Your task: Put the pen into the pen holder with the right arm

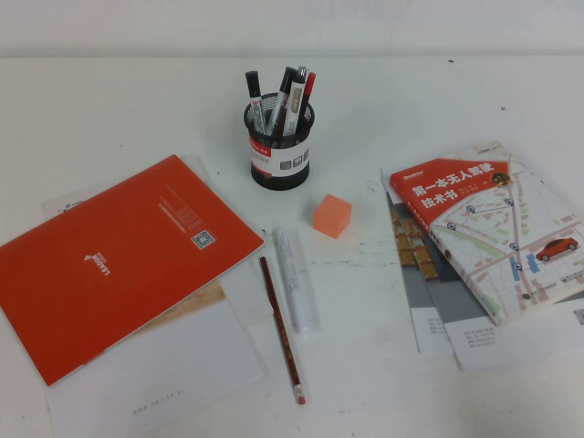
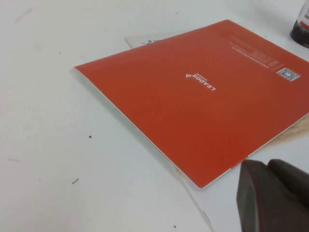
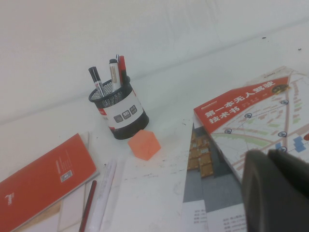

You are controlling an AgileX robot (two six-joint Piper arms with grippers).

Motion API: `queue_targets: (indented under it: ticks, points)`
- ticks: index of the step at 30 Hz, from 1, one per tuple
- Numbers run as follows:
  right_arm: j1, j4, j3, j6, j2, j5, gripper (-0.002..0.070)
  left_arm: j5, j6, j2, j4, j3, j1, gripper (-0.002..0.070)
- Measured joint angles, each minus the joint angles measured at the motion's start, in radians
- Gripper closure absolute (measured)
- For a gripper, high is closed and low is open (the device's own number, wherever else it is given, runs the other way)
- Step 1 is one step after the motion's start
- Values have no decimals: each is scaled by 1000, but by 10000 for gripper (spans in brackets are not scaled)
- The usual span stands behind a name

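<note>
The whitish frosted pen [image 1: 297, 278] lies on the table beside a thin dark red pencil [image 1: 281, 328]; both also show in the right wrist view, pen [image 3: 104, 193] and pencil [image 3: 87, 208]. The black mesh pen holder [image 1: 280, 146] stands behind them with several markers in it, and shows in the right wrist view [image 3: 120, 113]. Neither gripper shows in the high view. My right gripper [image 3: 267, 153] points toward the map book, fingers together and empty, far from the pen. My left gripper [image 2: 267, 164] is shut and empty by the orange notebook's corner.
An orange cube [image 1: 332, 215] sits between the holder and the pen. An orange notebook [image 1: 119, 260] on white papers lies at the left. A map book [image 1: 497, 228] on leaflets lies at the right.
</note>
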Motion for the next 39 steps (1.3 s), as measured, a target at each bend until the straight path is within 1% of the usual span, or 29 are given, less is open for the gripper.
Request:
queue_targets:
  ticks: [27,39]
  points:
    - [0,23,0,0,0,-14,696,0,0,0,0,0,0,677]
    - [0,120,0,0,0,-25,696,0,0,0,0,0,0,678]
